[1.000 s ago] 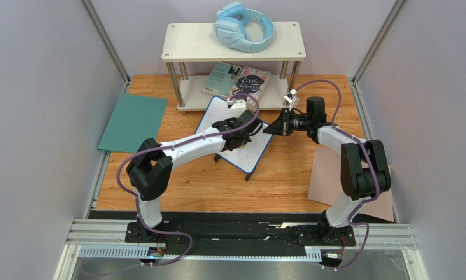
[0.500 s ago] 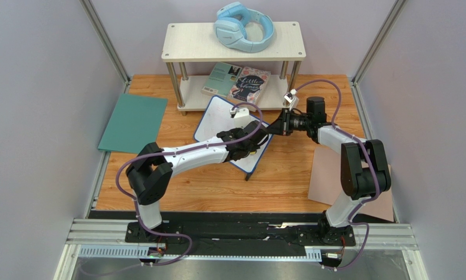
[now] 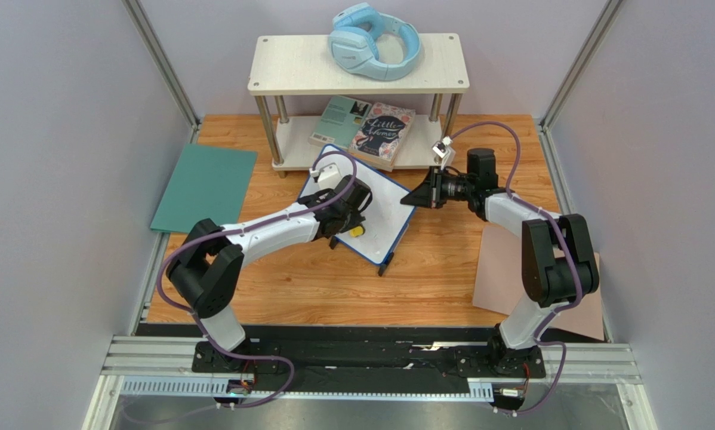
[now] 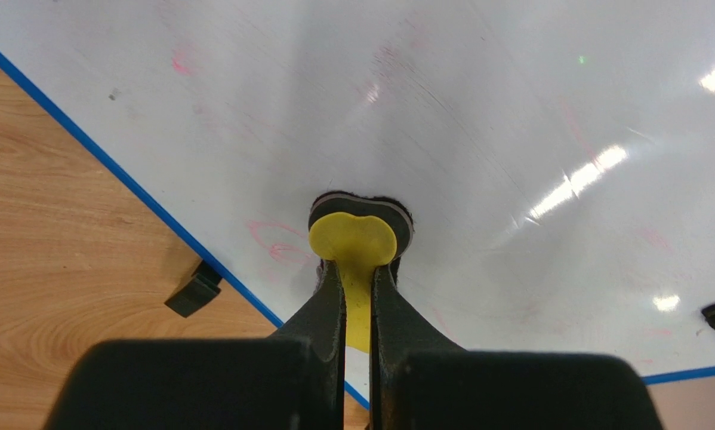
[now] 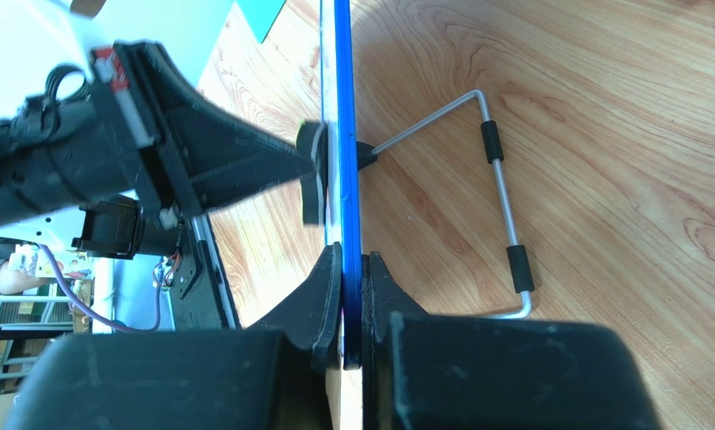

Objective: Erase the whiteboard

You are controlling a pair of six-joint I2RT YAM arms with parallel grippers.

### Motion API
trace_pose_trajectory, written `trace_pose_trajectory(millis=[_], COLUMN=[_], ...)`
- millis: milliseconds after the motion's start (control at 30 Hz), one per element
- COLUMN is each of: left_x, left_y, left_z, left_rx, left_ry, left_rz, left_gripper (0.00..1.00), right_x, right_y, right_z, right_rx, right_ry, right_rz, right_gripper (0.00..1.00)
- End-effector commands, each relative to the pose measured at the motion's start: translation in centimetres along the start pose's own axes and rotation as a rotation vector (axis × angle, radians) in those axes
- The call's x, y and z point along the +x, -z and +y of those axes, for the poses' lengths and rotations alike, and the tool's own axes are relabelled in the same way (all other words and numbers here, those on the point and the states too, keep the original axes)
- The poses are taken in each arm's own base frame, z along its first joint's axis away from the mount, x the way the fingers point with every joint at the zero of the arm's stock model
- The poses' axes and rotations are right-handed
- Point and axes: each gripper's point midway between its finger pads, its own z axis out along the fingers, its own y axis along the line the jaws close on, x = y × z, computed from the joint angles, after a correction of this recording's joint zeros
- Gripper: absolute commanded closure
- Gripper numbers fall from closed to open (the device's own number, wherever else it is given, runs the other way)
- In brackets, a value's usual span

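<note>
We see a wooden worktop (image 3: 442,269) closed in by plain pale walls, with metal posts in the far corners. A teal sheet (image 3: 204,188) lies at the left edge and a tan-pink sheet (image 3: 500,269) at the right edge, running toward the near right corner.

At the middle of the far edge stands a low two-tier shelf (image 3: 289,63). Light blue headphones (image 3: 374,40) rest on its top board. On the lower board we find two books, a teal one (image 3: 339,121) and beside it a dark one (image 3: 383,125) whose cover reads "Little Women".

The whiteboard (image 3: 383,210) sits just in front of the shelf, about midway between the left and right edges, propped at a tilt on a wire stand (image 5: 500,206). One of its small black feet (image 4: 193,289) shows under the blue rim. Faint pink marks (image 4: 280,244) show on it; we cannot read them.

The left fingers (image 4: 330,305) are pressed together on a yellow eraser (image 4: 352,237), whose dark pad touches the board face. The right fingers (image 5: 328,300) pinch the board's blue rim on its right side.
</note>
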Motion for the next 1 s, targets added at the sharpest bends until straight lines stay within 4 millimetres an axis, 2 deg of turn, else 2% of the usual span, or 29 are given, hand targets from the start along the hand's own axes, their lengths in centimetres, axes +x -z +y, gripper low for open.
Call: trace_pose_trajectory(millis=[0,233,333,400,533,633,900,967], left_x=[-2.2,-5.2,-6.4,-6.8,-7.4,-6.0,-1.6,-1.1], left_y=[-1.5,-1.9,-2.0,-2.4,-3.2,-3.6,-2.1,-1.8], left_z=[4.7,8.0,8.9,8.8,6.7,4.7,-0.1,-0.9], left_rx=[-0.157,-0.219,-0.229,-0.215,-0.147,-0.096,-0.021,-0.008], left_ry=[0.057,0.151,0.167,0.167,0.112,0.060,-0.069,-0.081], left_rz=[-0.063,-0.107,-0.121,-0.117,-0.088,-0.036,-0.043,-0.037], left_gripper=[1.00,1.00,1.00,1.00,1.00,1.00,1.00,1.00], right_x=[1.0,1.0,1.0,1.0,1.1,1.1,0.9,0.9], right_y=[-0.2,-0.2,-0.2,-0.2,-0.3,-0.3,-0.3,-0.3], right_z=[-3.2,-3.3,-3.3,-3.2,-3.3,-3.3,-3.1,-3.1], right_rx=[0.137,0.138,0.138,0.137,0.136,0.136,0.130,0.130], right_ry=[0.087,0.087,0.087,0.086,0.084,0.083,0.083,0.083], right_rz=[0.013,0.012,0.012,0.013,0.014,0.013,0.008,0.008], right_gripper=[1.00,1.00,1.00,1.00,1.00,1.00,1.00,1.00])
